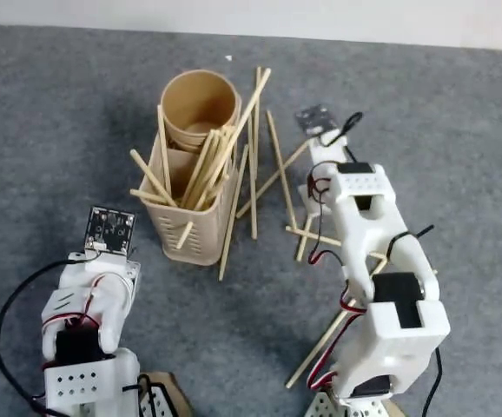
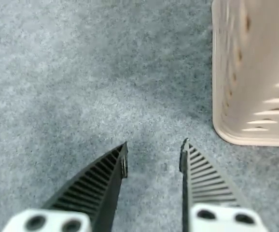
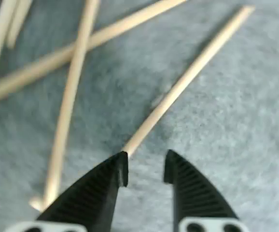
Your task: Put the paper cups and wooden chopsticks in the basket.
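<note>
A beige slotted basket point(image 1: 201, 236) stands upright on the grey carpet, with a paper cup point(image 1: 201, 106) in its far end and several wooden chopsticks point(image 1: 206, 165) sticking out of it. More chopsticks point(image 1: 253, 187) lie loose between the basket and the right arm point(image 1: 368, 226). One lies partly under that arm point(image 1: 316, 352). My right gripper point(image 3: 146, 162) is open just above the carpet, the end of a loose chopstick point(image 3: 188, 77) at one fingertip, with two others point(image 3: 69, 106) beside it. My left gripper point(image 2: 154, 151) is open over bare carpet, the basket's corner point(image 2: 255, 72) close beside it.
A pale wall strip point(image 1: 320, 17) borders the carpet at the far side. A brown flat piece point(image 1: 168, 393) lies by the left arm's base point(image 1: 82, 378). Bare carpet point(image 1: 51, 130) stretches to the left of the basket.
</note>
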Tool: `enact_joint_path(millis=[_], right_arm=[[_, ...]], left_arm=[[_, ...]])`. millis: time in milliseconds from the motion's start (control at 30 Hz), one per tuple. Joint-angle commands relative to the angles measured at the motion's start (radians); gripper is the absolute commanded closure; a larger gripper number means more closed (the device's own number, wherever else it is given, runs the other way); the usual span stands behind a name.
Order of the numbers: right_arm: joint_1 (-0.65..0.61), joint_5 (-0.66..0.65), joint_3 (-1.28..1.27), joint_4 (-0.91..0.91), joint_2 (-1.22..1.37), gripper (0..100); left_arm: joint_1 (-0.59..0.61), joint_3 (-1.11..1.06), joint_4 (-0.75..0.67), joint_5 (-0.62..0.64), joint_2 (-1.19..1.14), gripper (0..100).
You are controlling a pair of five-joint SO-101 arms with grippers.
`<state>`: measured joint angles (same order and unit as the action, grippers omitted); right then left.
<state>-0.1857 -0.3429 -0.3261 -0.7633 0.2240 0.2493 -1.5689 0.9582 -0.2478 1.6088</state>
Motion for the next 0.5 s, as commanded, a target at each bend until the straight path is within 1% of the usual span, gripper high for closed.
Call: enact_joint_path(millis=[0, 100, 200, 333, 467], right_arm=[[-0.065, 0.207, 0.045, -0.097, -0.079, 81.4], [-0.102, 0.296, 0.044, -0.139, -0.122, 80.0], [-0.131, 0.344, 0.044, -0.186, -0.16, 75.2], [-0.171, 0.353, 0.042, -0.202, -0.182, 68.0], [-0.196, 0.353, 0.038, -0.194, -0.173, 67.3]], left_arm=[[-0.015, 0.008, -0.012, 0.008, 0.007, 80], [-0.015, 0.008, -0.012, 0.008, 0.007, 80], [-0.015, 0.008, -0.012, 0.008, 0.007, 80], [-0.015, 0.008, -0.012, 0.008, 0.007, 80], [-0.015, 0.008, -0.012, 0.008, 0.007, 80]])
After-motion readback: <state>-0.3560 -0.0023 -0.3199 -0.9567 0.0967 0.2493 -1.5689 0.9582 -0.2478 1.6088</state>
